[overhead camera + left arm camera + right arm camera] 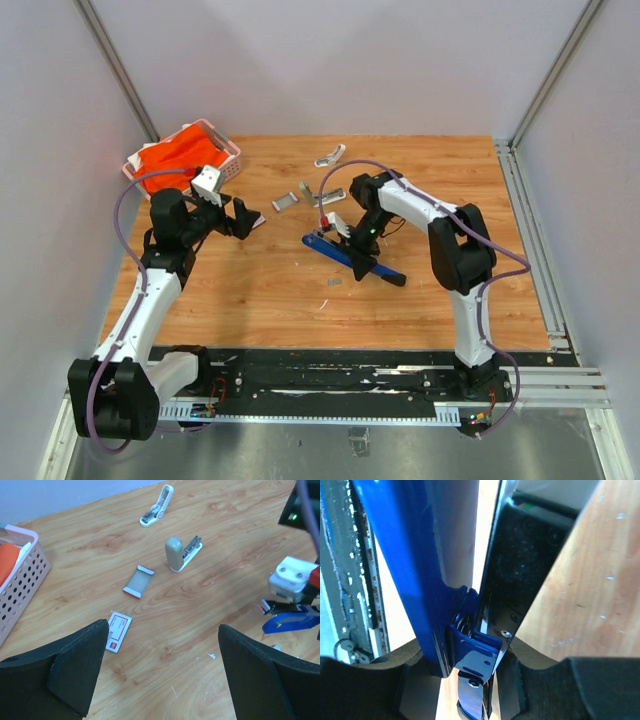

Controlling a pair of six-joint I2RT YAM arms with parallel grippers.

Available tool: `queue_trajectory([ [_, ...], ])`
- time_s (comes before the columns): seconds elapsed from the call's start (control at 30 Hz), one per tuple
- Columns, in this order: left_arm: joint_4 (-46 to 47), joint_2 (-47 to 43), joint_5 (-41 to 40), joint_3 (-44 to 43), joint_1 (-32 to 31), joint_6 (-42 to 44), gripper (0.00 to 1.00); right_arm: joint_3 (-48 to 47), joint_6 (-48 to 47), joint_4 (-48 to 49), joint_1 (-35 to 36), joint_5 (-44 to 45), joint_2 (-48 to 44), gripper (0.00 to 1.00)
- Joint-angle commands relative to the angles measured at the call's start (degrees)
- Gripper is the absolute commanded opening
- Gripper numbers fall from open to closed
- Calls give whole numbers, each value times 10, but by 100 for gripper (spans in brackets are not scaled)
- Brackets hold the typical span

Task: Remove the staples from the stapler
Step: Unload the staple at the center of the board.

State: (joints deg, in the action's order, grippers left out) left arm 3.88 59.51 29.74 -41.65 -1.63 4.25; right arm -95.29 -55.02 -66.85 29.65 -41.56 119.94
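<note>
Stapler (330, 248), glossy blue, splayed wide open

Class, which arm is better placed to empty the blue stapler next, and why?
Right. Its pincer is closed around the blue stapler at the hinge. The left pincer hangs open, well apart from it, nearer the small white box.
</note>
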Motion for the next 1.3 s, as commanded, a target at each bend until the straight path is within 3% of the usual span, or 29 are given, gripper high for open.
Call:
queue_trajectory([
  [0.0, 27, -13, 13, 4, 4, 2, 95, -29, -36, -103, -6, -50, 31, 4],
  [0.57, 31, -17, 19, 16, 4, 3, 96, -134, -57, -244, -7, -84, 166, 4],
  [1.27, 39, -12, 33, 27, 4, -7, 96, -135, 25, -250, -22, -105, 207, 4],
])
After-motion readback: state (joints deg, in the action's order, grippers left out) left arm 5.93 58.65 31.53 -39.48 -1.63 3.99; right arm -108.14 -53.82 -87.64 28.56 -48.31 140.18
